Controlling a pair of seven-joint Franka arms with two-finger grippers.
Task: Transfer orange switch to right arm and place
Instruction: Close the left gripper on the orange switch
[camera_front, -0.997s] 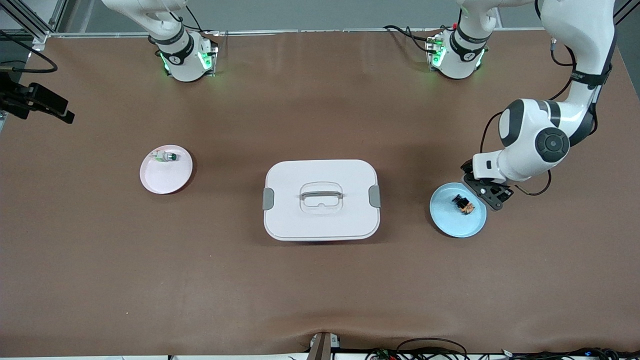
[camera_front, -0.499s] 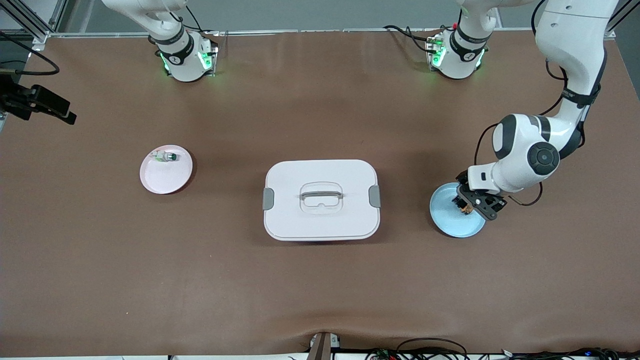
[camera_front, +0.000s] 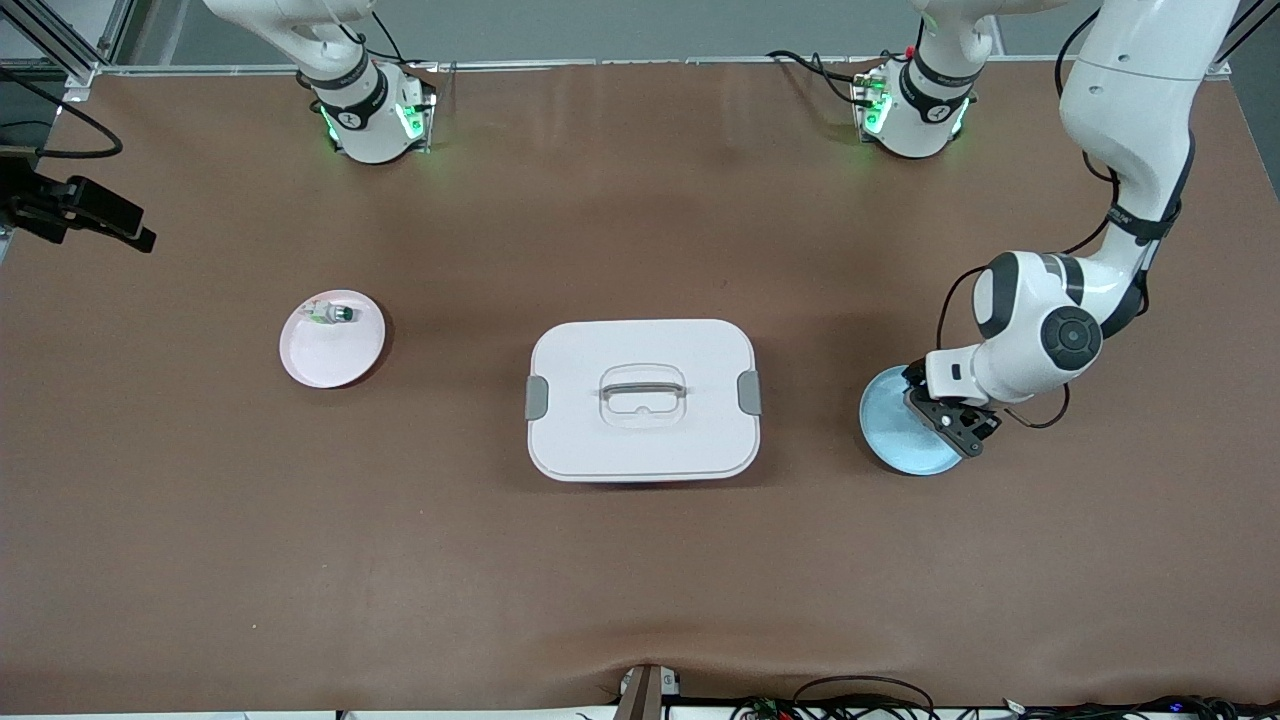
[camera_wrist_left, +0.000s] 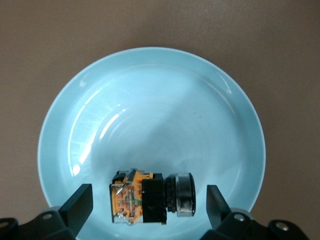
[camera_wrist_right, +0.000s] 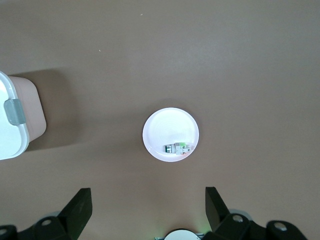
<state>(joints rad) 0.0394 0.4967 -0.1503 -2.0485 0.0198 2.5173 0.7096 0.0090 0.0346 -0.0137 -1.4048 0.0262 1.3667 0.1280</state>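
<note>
The orange switch (camera_wrist_left: 135, 201) lies on its side in a light blue plate (camera_wrist_left: 150, 100), its round cap pointing toward one finger. My left gripper (camera_wrist_left: 148, 202) is low over this plate (camera_front: 893, 442), open, one finger on each side of the switch without touching it. In the front view the left gripper (camera_front: 946, 416) hides the switch. The right arm (camera_front: 350, 95) shows only its base, lower links and gripper there. In the right wrist view my right gripper (camera_wrist_right: 148, 205) is open and holds nothing, high over the table.
A white lidded box (camera_front: 640, 445) with a handle and grey clips stands mid-table. A pale pink plate (camera_front: 325, 360) toward the right arm's end holds a small clear part with a green cap (camera_front: 332, 313). The right wrist view shows this plate (camera_wrist_right: 165, 127) and the box's corner (camera_wrist_right: 10, 125).
The left arm has swung in and lowered over the blue plate, so its gripper now covers the switch in the front view. Nothing else moved.
</note>
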